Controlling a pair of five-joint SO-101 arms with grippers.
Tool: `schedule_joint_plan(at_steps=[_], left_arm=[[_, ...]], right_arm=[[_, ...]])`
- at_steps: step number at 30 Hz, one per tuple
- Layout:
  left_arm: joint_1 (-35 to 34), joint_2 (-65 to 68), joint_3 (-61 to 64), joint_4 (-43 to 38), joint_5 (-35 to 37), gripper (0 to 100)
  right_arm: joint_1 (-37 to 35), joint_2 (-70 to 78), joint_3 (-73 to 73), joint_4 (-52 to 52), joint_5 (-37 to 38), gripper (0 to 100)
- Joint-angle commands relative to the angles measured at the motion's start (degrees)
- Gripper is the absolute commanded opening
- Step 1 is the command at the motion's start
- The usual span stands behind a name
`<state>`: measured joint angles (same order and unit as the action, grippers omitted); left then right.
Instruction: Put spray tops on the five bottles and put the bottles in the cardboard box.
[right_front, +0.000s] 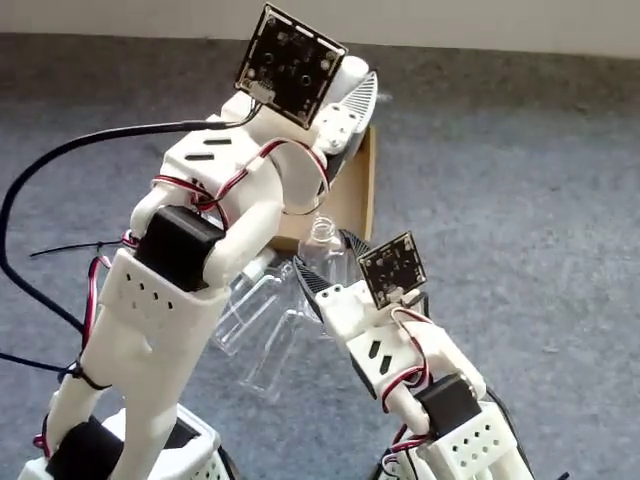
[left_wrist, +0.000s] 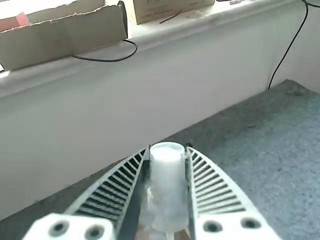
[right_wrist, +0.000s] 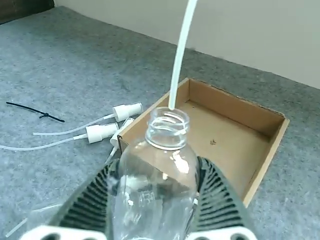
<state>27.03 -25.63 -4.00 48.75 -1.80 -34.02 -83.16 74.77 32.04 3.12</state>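
High view — left arm (right_front: 200, 260) upright, tool (right_front: 360, 93) aloft

Some office-type room I'd say: grey carpet (right_front: 520, 150), white wall (left_wrist: 125, 105), ledge (left_wrist: 210, 20) with cardboard boxes (left_wrist: 65, 30) and a black cable (left_wrist: 106, 60)

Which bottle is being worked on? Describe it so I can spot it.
Find the cardboard box on the grey carpet. Beside it the right gripper holds a clear bottle upright. Unlike the clear bottles lying flat nearby, a white tube meets its open neck.
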Motion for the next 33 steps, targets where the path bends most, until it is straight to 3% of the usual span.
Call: schedule_joint_plan(at_steps=[1,5,9,20,33], left_arm=[[0.48,-0.66,-0.57,1.05,0.26,2],[1.71,-0.66,-0.57,1.32,0.70,2],[3.56,-0.66,-0.57,1.49,5.80,2],[3.56,-1.54,-3.65,5.89,6.42,2],[2.95,-1.45,-3.21,5.63,9.23,2]], right_arm=[[-0.13,-0.92,-0.75,0.04,-0.26,0.4],[-0.13,-0.92,-0.75,0.04,-0.26,0.4],[-0.13,-0.92,-0.75,0.04,-0.26,0.4],[-0.13,-0.92,-0.75,0.04,-0.26,0.4],[-0.13,-4.26,-0.92,-0.13,-0.35,0.4]])
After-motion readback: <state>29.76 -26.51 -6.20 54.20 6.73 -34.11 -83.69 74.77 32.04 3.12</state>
